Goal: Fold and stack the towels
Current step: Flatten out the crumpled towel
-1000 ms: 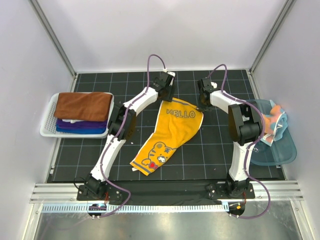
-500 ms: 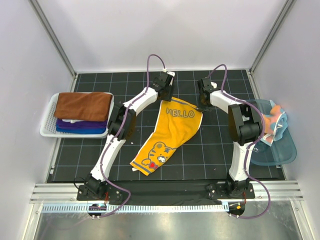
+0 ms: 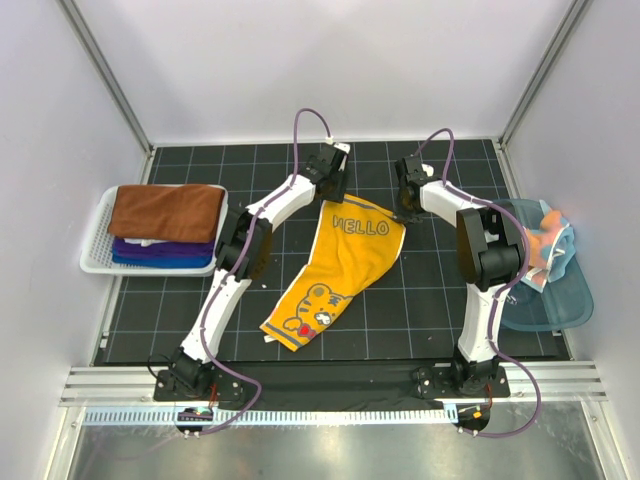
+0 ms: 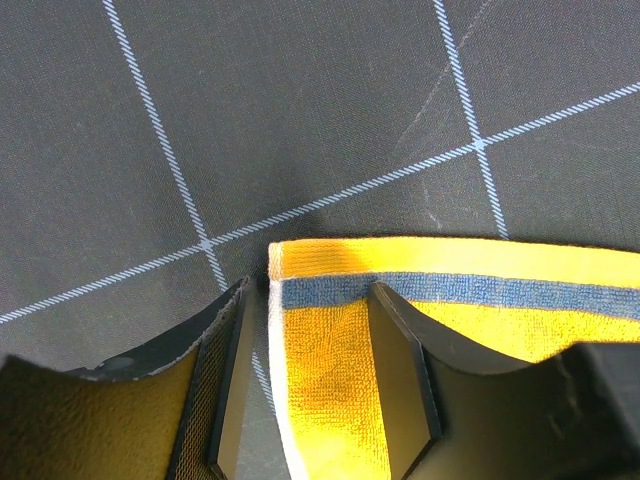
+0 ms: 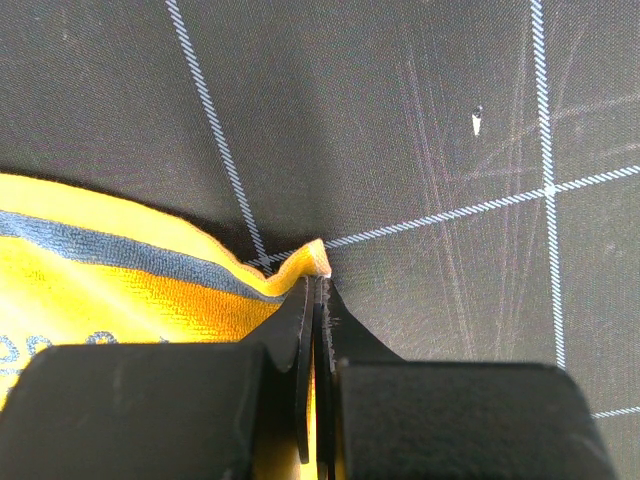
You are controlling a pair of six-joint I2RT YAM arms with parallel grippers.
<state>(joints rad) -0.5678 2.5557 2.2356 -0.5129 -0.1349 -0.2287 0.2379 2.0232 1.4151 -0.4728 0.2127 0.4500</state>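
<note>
The yellow towel [image 3: 340, 270] lies spread on the dark gridded surface [image 3: 420, 320]. It runs diagonally: the end printed HELLO is the far one, and the end with the tiger face is nearer the arm bases. A blue stripe runs along its far edge.

The left claw [image 4: 310, 300] is down at the towel's far left corner with its jaws spread. One finger stands on the cloth just inside the stripe, and the other is off the cloth, just beside the towel's left hem. Nothing is gripped between them.

The right claw [image 5: 318, 285] is at the towel's far right corner. Its jaws are pressed together on the hem, and the pinched corner rises in a small peak between the fingertips.

Well to the left of the yellow towel, a white basket [image 3: 95, 262] holds folded towels [image 3: 165, 225], rust brown on top and purple and blue beneath. Well to the right of it, a teal tub [image 3: 560, 300] holds crumpled towels [image 3: 550, 245].
</note>
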